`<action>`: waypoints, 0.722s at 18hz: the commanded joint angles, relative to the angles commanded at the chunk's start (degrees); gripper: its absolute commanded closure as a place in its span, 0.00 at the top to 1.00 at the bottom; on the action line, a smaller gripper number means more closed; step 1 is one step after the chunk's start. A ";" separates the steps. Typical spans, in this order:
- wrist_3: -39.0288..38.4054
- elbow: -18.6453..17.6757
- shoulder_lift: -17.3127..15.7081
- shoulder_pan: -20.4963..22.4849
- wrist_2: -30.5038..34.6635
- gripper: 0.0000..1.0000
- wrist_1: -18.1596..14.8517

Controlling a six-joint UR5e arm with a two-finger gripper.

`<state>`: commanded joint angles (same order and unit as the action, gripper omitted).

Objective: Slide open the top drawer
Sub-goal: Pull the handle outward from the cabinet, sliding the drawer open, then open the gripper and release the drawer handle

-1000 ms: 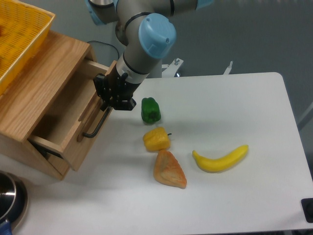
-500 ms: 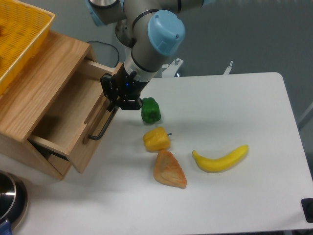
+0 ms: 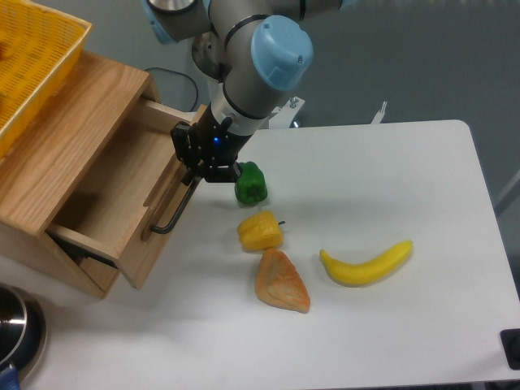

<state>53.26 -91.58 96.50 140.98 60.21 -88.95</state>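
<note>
The top drawer (image 3: 114, 195) of the light-oak cabinet stands pulled out toward the right, its inside showing bare wood. Its flat front panel (image 3: 158, 231) carries a long black bar handle (image 3: 176, 211). My gripper (image 3: 193, 174) is at the upper end of that handle, shut on it; the black fingers are partly hidden behind the gripper body. The arm's grey wrist and blue cap (image 3: 280, 53) rise above it.
A green pepper (image 3: 250, 183) lies right beside the gripper. A yellow pepper (image 3: 260, 231), a sandwich wedge (image 3: 280, 282) and a banana (image 3: 366, 264) lie on the white table. A yellow basket (image 3: 32, 57) sits on the cabinet top. A dark pot (image 3: 16, 333) is at bottom left.
The gripper moved right with the handle, and the drawer slid further out of the cabinet. The other objects stayed in place.
</note>
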 joint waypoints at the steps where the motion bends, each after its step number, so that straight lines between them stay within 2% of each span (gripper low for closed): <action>1: 0.00 0.00 0.00 0.00 0.00 0.00 0.00; 13: 0.09 0.53 0.00 1.50 0.09 0.00 0.00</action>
<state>53.35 -91.05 96.50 142.47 60.29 -88.95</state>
